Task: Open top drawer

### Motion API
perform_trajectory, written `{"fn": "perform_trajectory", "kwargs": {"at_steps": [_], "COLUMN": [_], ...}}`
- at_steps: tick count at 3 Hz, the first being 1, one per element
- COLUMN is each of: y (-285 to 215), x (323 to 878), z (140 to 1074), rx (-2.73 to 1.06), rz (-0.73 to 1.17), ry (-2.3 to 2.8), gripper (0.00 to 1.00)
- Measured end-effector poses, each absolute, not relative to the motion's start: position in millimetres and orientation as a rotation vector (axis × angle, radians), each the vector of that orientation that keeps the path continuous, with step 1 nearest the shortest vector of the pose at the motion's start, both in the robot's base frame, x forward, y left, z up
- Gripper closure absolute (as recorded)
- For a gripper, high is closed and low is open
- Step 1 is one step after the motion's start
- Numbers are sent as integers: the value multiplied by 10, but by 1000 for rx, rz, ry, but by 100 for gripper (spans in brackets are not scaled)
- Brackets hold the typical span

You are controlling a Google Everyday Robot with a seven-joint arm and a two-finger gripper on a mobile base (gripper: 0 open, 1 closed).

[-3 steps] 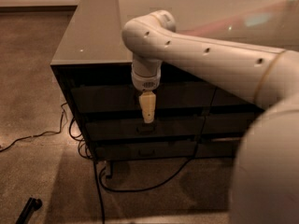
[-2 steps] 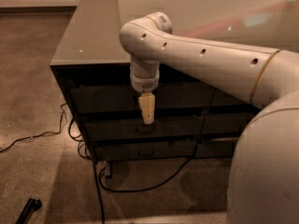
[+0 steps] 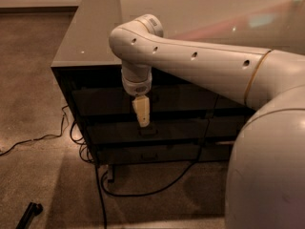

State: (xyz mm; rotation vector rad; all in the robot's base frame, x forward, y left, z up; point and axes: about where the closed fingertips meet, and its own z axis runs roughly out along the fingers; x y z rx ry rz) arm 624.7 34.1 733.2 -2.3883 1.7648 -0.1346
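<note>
well, the top drawer (image 3: 97, 101) sat shut just under the grey counter (image 3: 90, 37), at the top of its stack. its front was dark and flat, and it looked level with the two lower drawers (image 3: 114, 132) below it. the robot's white arm (image 3: 200, 66) reached over the counter's edge and bent down. the tool (image 3: 143, 122) hung pointing at the floor (image 3: 38, 175), right in front of the middle of the top drawer's front. i saw the tool from its thin side, so i could not tell if it was wide or narrow. it held nothing that i could see. the small pull of the top drawer was not plain to see. i think it was hidden behind the tool or lost in the dark.

i think the drawer would be stiff and hard, not soft, and a gentle tug would not break it. its flat front looked smooth, with nothing to grab, so the pull in the middle was the only good place to take hold. a wide, shallow drawer like this should slide straight out, and a tug from the middle should stop it going crooked. black cables (image 3: 47, 137) lay on the floor beside the counter, out of the drawer's way.
</note>
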Motion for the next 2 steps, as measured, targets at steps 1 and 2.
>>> {"fn": "perform_trajectory", "kwargs": {"at_steps": [1,2], "y": [334,197], "x": [6499,6785], "z": [7275,7154], "rx": [-2400,-2377], "rz": [-194,-256], "ry": [1740,1799], "gripper": [0,0]}}
